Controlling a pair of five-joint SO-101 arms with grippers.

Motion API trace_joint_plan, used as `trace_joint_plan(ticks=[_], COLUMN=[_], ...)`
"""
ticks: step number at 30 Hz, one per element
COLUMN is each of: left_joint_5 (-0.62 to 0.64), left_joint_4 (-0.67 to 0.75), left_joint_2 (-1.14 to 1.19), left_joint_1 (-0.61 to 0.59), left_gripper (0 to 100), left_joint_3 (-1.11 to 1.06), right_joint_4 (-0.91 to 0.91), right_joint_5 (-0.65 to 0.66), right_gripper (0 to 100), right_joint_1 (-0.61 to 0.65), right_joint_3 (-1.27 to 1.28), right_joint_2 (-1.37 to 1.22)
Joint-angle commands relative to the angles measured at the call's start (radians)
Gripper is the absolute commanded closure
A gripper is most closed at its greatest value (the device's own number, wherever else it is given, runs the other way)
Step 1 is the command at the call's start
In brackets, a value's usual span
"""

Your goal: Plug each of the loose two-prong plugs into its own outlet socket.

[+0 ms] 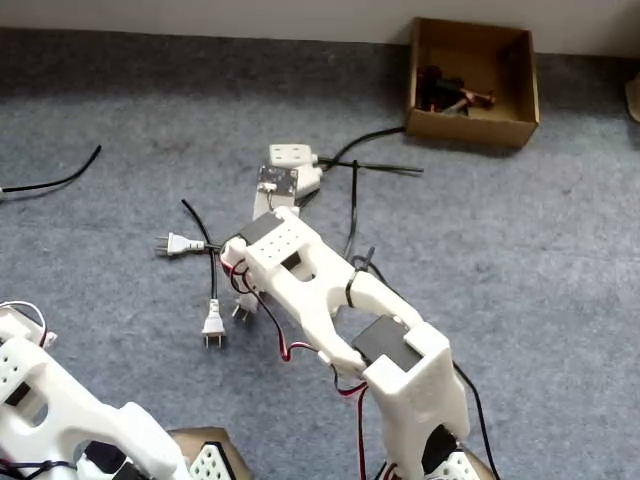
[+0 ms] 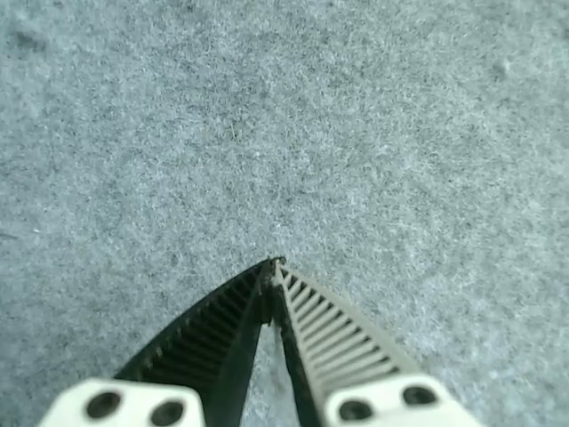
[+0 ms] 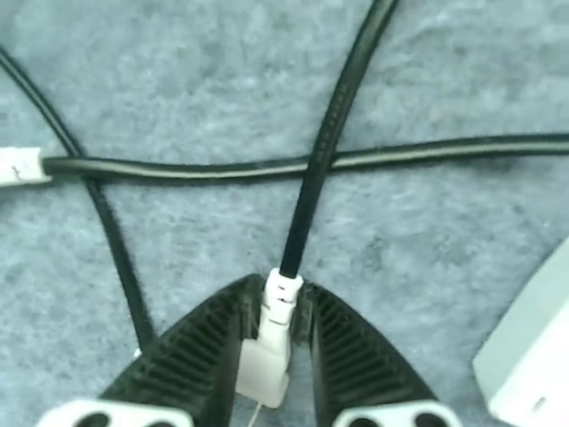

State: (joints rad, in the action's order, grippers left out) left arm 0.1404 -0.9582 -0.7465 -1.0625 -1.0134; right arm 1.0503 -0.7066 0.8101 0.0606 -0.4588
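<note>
From above, the right arm (image 1: 300,270) stretches to the white plastic outlet block (image 1: 291,155) at upper centre, and two loose white two-prong plugs (image 1: 178,244) lie on the grey carpet (image 1: 120,120) left of centre. The left gripper (image 2: 271,264) is pinched together on nothing, over bare carpet. The right gripper (image 3: 280,289) is clamped on a white plug body (image 3: 265,360) with a black cord (image 3: 320,151), near the outlet block.

Speckled grey carpet (image 1: 520,260) surrounds the white outlet block (image 1: 292,156); near it, one white plug (image 1: 178,244), a second plug (image 1: 213,325) equally white, black cords (image 1: 353,205). Beyond it, a brown cardboard box (image 1: 470,128). White arm (image 1: 300,270); right gripper (image 3: 277,286) ribbed black.
</note>
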Motion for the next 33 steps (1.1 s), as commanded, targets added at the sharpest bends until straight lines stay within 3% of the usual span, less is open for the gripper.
trace_joint_plan(ticks=[1,12,18,26,33], left_joint_5=[0.008,0.008,0.008,0.008,0.008], left_joint_4=[0.015,0.015,0.015,0.028,0.029], left_joint_2=[-0.024,-0.024,-0.024,-0.024,-0.024], left_joint_1=[-0.001,-0.001,-0.001,0.021,0.021], left_gripper=[99,99,99,99,99], left_joint_3=[0.005,0.005,0.005,-0.010,-0.010], right_joint_4=[0.024,0.272,0.337,0.332,0.332], right_joint_5=[0.213,0.772,0.942,0.942,0.850], right_gripper=[95.0,94.7,94.7,94.7,94.7], right_joint_1=[-0.019,-0.015,-0.022,-0.024,-0.018], right_joint_3=[0.016,-0.031,-0.067,-0.067,-0.067], right_joint_2=[-0.013,-0.012,-0.012,-0.013,-0.013])
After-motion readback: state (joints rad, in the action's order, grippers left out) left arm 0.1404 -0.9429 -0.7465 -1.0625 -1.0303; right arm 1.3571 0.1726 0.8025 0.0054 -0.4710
